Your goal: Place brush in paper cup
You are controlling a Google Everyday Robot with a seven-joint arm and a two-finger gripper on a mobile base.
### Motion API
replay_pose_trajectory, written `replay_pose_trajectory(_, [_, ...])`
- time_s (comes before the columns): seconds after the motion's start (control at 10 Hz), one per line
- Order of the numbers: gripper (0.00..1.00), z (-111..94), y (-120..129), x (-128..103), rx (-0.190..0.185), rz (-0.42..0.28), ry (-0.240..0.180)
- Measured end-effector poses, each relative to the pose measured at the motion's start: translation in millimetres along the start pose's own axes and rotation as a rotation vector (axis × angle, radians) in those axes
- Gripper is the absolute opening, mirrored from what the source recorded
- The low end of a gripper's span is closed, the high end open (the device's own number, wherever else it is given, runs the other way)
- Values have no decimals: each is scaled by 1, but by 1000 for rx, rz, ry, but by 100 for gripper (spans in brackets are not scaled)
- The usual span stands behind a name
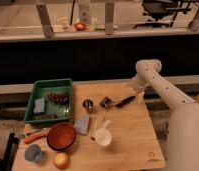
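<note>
The brush (118, 103) lies on the wooden table (133, 140), its bristly head to the left near the table's middle and its slim black handle pointing right and up. The white paper cup (103, 137) stands upright in front of it, closer to the near edge. My gripper (137, 94) hangs from the white arm at the table's back right, right at the end of the brush handle. It does not touch the handle.
A small dark metal cup (87, 104) stands left of the brush head. A green tray (49, 84) holding a blue sponge sits at the back left. A brown-orange bowl (61, 136), an orange-handled tool (35, 136), a grey pad (83, 124), a blue cup (33, 153) and a yellow fruit (61, 160) fill the front left.
</note>
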Motion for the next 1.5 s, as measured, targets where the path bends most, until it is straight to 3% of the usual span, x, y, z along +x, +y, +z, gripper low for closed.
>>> replay_pose_trajectory(0.4, [80, 5, 1, -7, -7, -16, -17])
replay_pose_trajectory(0.6, [80, 5, 5, -36, -13, -46, -39])
replay_pose_trajectory(0.8, [80, 7, 10, -43, -21, -54, -45])
replay_pose_trajectory(1.0, [80, 17, 8, -56, -37, -71, -72])
replay_pose_trajectory(1.5, [80, 41, 10, -64, -82, -70, -122])
